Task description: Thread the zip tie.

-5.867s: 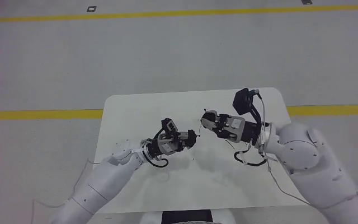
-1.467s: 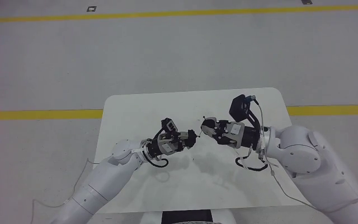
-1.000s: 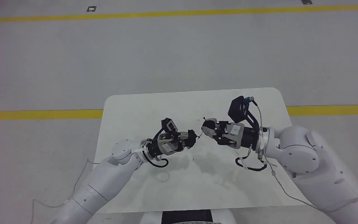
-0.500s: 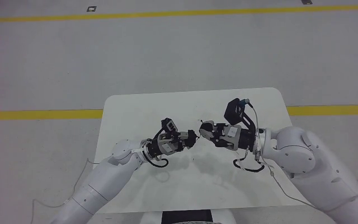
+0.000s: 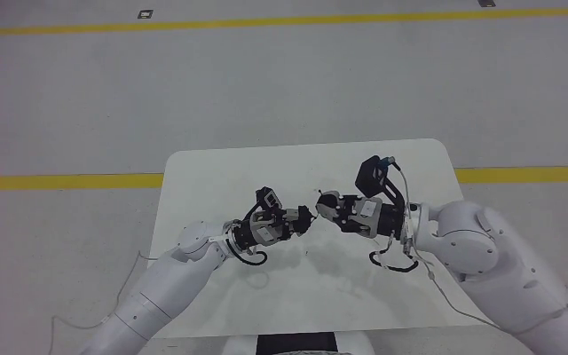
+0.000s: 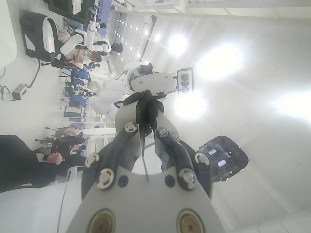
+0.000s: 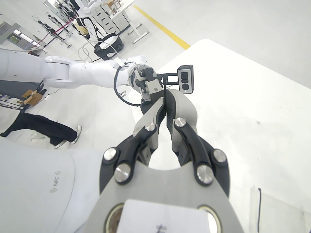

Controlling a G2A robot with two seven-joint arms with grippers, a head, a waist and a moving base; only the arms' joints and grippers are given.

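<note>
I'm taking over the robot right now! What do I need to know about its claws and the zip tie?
Left claw: shut on the black zip tie, whose strip runs back between its fingers.
Right claw: shut on a thin black strip of tie too.
Where: both claws are above the white table, facing each other with tips nearly meeting.
Done: the tie is gripped on both sides.
Left: I cannot see the tail through the head; line them up and push through.
A spare tie lies flat on the table.
</note>
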